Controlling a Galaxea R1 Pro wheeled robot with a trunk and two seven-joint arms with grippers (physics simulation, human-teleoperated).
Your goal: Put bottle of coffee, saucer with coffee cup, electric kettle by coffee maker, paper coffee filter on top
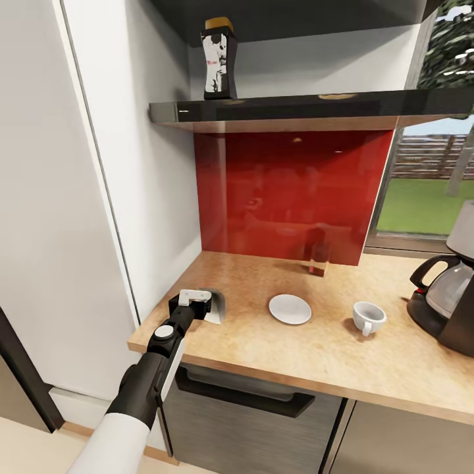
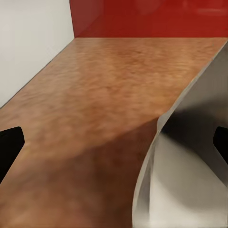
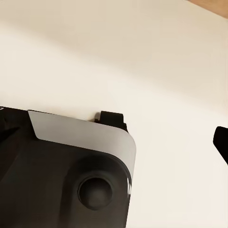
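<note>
We see a wooden countertop (image 1: 316,355) carrying a white paper filter (image 1: 216,308) near its left edge, a saucer (image 1: 289,309), 1 cup (image 1: 368,318) standing apart from it, and a coffee maker (image 1: 445,296) at the right. A dark shelf (image 1: 296,105) above holds 1 bottle (image 1: 218,59).

head: high, facing countertop (image 1: 316,355) | left wrist: close over countertop

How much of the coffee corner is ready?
Done: the coffee maker stands on the counter. In hand: the left gripper, jaws apart, is at the paper filter, which is not yet lifted. Left: the bottle is still on the shelf, the cup sits beside the saucer, not on it, and the kettle still needs placing.
</note>
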